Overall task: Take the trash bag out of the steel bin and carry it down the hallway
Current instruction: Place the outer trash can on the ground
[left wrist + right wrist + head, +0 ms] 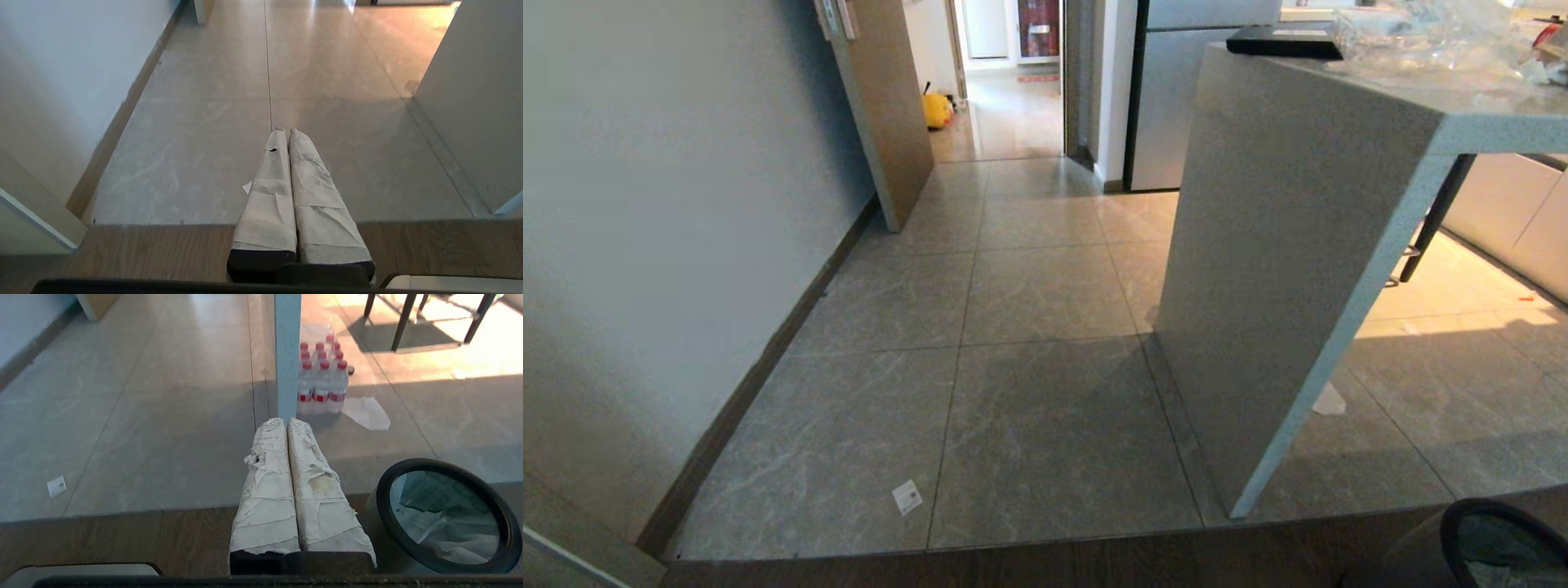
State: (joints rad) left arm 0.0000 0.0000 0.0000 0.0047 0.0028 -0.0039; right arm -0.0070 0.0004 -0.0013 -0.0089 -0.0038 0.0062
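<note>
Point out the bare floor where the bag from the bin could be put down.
Widest bare patch: grey tiles between the wall and the counter's end panel, with only a small paper tag. Crowded: behind the panel, the bottle pack and paper scrap; the steel bin fills the near right.

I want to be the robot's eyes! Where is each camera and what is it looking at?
Head view: up high, looking down at the floor, counter and far hallway; no arms show.
Left wrist view: behind the shut left gripper, facing floor and wall.
Right wrist view: behind the shut right gripper, facing bottles and bin.
Shared: bin, head and right wrist views.
</note>
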